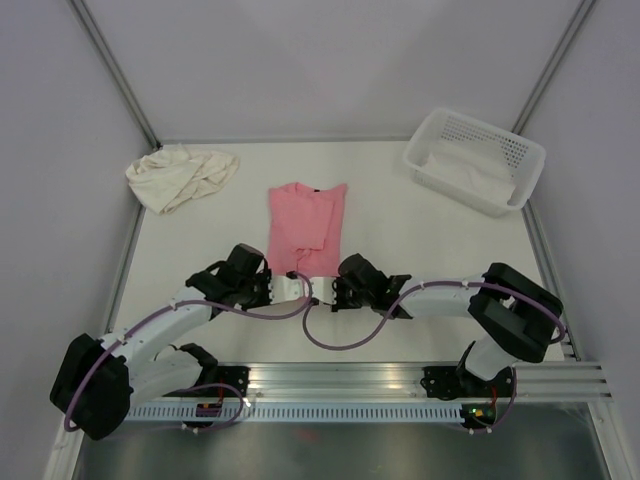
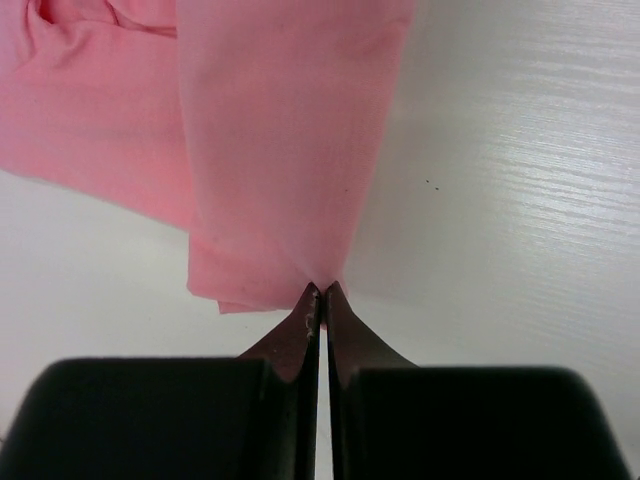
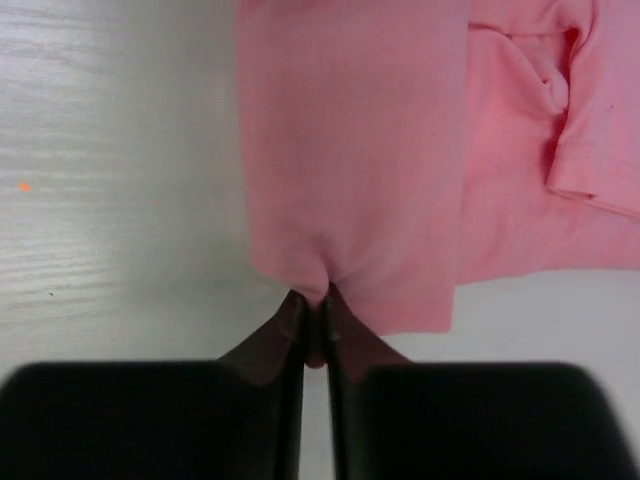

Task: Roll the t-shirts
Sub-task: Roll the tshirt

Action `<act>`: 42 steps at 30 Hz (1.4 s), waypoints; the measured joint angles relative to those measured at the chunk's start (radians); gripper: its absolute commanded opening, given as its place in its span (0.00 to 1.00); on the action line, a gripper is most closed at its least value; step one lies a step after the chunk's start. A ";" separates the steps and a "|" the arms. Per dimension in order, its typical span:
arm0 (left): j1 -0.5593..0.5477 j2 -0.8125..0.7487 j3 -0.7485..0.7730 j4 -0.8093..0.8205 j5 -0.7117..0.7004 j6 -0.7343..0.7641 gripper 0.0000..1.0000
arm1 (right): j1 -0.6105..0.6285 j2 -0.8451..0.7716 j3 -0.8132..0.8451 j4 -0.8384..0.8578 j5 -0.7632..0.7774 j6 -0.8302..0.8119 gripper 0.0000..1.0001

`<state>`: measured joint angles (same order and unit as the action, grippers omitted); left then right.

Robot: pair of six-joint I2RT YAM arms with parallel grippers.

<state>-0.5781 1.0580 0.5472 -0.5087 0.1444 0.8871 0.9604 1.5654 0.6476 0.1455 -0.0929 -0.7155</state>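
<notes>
A salmon pink t-shirt [image 1: 306, 225] lies folded into a narrow strip at the middle of the table. My left gripper [image 1: 292, 287] is shut on its near hem at the left corner; in the left wrist view the pink cloth [image 2: 280, 150] bunches into my left gripper [image 2: 321, 290]. My right gripper [image 1: 333, 289] is shut on the same hem at the right corner, and the right wrist view has a pinch of the pink t-shirt [image 3: 350, 150] between the tips of my right gripper [image 3: 316, 300]. A cream t-shirt [image 1: 180, 176] lies crumpled at the back left.
A white perforated basket [image 1: 475, 160] with pale cloth inside stands at the back right. Grey walls and metal posts close in the table on the left, right and back. The arm bases sit on a rail at the near edge.
</notes>
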 measured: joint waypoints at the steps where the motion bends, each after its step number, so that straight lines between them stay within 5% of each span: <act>1: 0.003 0.000 0.002 -0.003 0.003 0.000 0.02 | 0.000 0.011 0.015 -0.011 0.005 0.001 0.02; 7: 0.070 0.001 0.071 -0.103 0.089 0.004 0.02 | -0.010 -0.023 0.060 -0.149 -0.041 0.013 0.00; 13: 0.097 0.018 0.165 -0.283 0.215 0.029 0.02 | -0.068 -0.119 0.129 -0.403 -0.286 0.013 0.00; 22: 0.104 0.116 0.239 -0.525 0.368 0.055 0.02 | -0.157 -0.049 0.233 -0.660 -0.588 0.013 0.00; 28: 0.220 0.259 0.330 -0.534 0.417 0.053 0.03 | -0.236 0.049 0.263 -0.611 -0.634 0.104 0.08; 35: 0.280 0.444 0.439 -0.529 0.416 0.029 0.07 | -0.318 0.130 0.319 -0.504 -0.610 0.256 0.30; 42: 0.294 0.578 0.515 -0.509 0.402 -0.031 0.34 | -0.383 0.118 0.304 -0.414 -0.573 0.389 0.34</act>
<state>-0.2840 1.6360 1.0622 -1.0180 0.5465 0.8566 0.5777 1.6833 0.9520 -0.2687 -0.6655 -0.3264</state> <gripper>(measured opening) 0.298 0.333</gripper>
